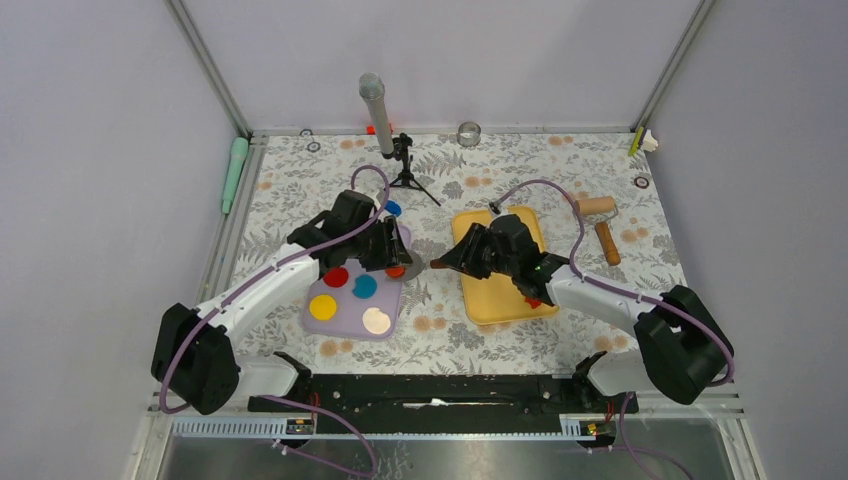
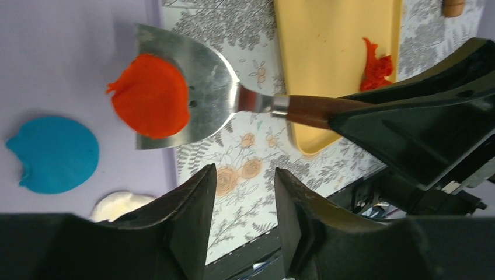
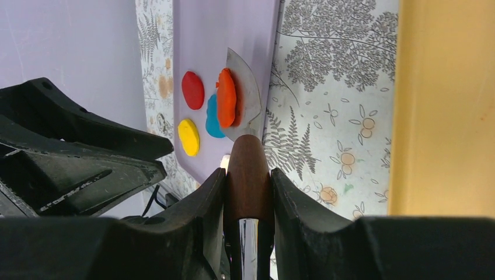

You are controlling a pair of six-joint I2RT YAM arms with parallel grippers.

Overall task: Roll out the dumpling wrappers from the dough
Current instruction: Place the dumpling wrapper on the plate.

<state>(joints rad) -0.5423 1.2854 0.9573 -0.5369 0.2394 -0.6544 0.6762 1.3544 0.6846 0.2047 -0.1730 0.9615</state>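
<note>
A red dumpling wrapper (image 2: 150,95) lies on the metal blade of a spatula (image 2: 210,81), which hangs over the right edge of the lilac board (image 2: 70,52). My right gripper (image 3: 248,172) is shut on the spatula's brown wooden handle (image 3: 248,169). A second red wrapper (image 3: 192,90) lies flat on the board. My left gripper (image 2: 245,192) hovers just beside the blade with its jaws apart and nothing between them. A scrap of red dough (image 2: 376,67) lies on the yellow tray (image 2: 333,52).
The lilac board (image 1: 350,326) also holds blue (image 1: 365,287), yellow (image 1: 322,307) and cream (image 1: 376,320) discs. A wooden rolling pin (image 1: 603,228) lies right of the yellow tray (image 1: 500,300). A microphone on a tripod (image 1: 378,105) and a glass jar (image 1: 469,133) stand at the back.
</note>
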